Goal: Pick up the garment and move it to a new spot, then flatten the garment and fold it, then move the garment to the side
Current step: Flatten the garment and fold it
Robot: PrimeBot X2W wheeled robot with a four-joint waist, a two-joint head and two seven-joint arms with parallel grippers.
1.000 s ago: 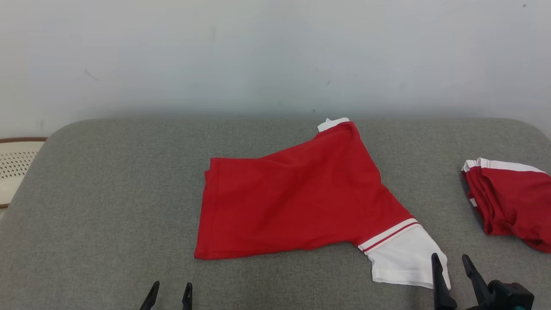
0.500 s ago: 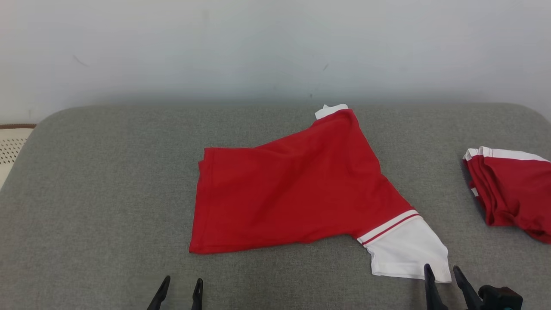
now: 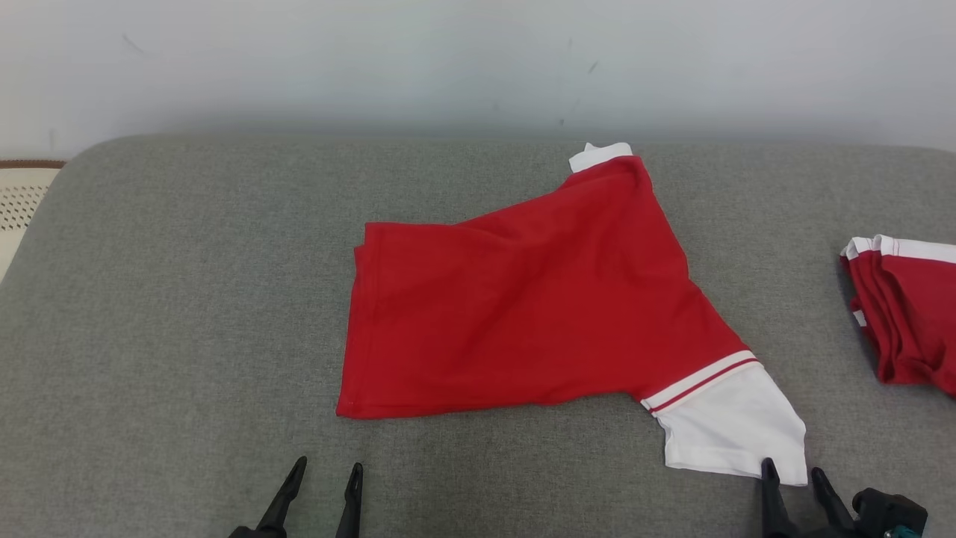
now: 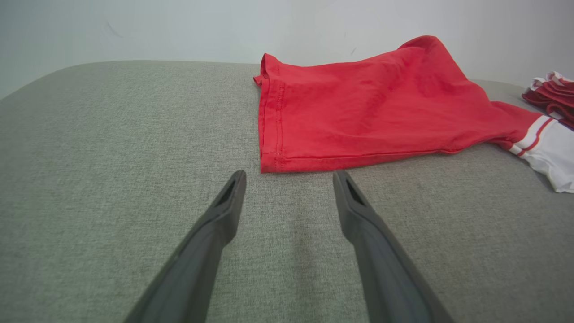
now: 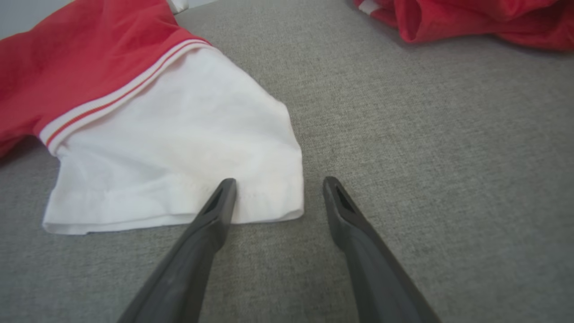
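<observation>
The garment is a red shirt with a white sleeve, lying folded over on the grey cushion. My left gripper stands open just short of the shirt's near left hem corner; in the left wrist view the left gripper has nothing between its fingers. My right gripper is open at the sleeve's near right corner. In the right wrist view the right gripper has one fingertip over the white hem and the other over bare cushion.
A second red and white garment lies bunched at the cushion's right edge, also seen as a red heap ahead of the right gripper. A pale perforated basket stands off the left end. A white wall rises behind.
The head camera has tilted down and shifted, so the whole scene sits higher and further right in view. Both grippers stay open, near the garment's front edge.
</observation>
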